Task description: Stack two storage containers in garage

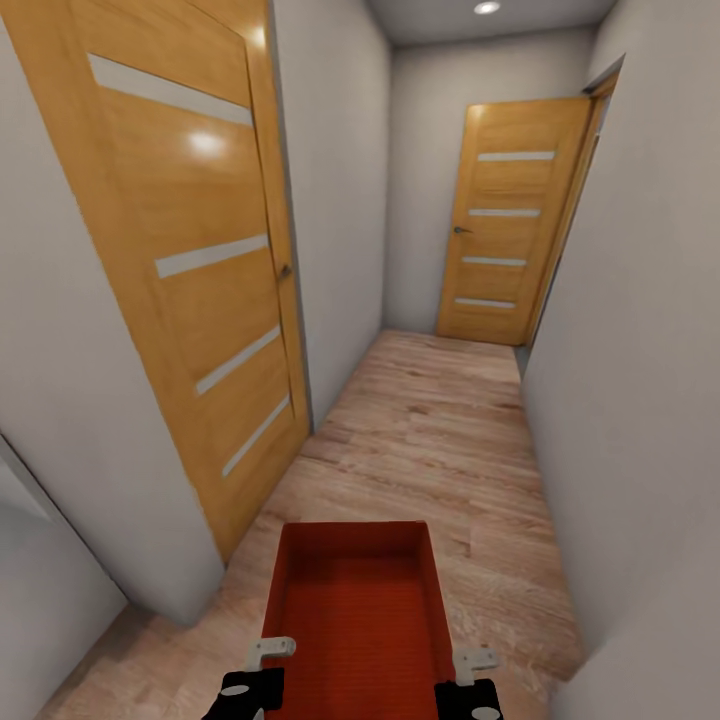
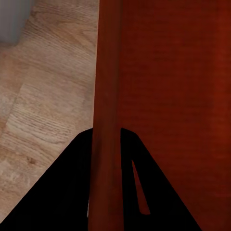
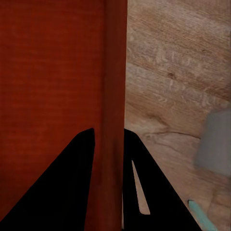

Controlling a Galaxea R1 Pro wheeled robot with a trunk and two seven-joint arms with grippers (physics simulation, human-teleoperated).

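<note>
Carrying leg: both arms hold one orange-red storage container [image 1: 355, 610] out front, left end effector [image 2: 107, 192] and right end effector [image 3: 109, 192] each clamped astride a side wall. Next, steer down the hallway toward the far door [image 1: 510, 235].

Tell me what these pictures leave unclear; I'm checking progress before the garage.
- Orange-red rectangular storage container: near end cut off by the head view's bottom edge.
- Left gripper and right gripper: mostly cut off there too.
- Pale teal strip: right wrist view, cut by the edge, unidentifiable.
</note>
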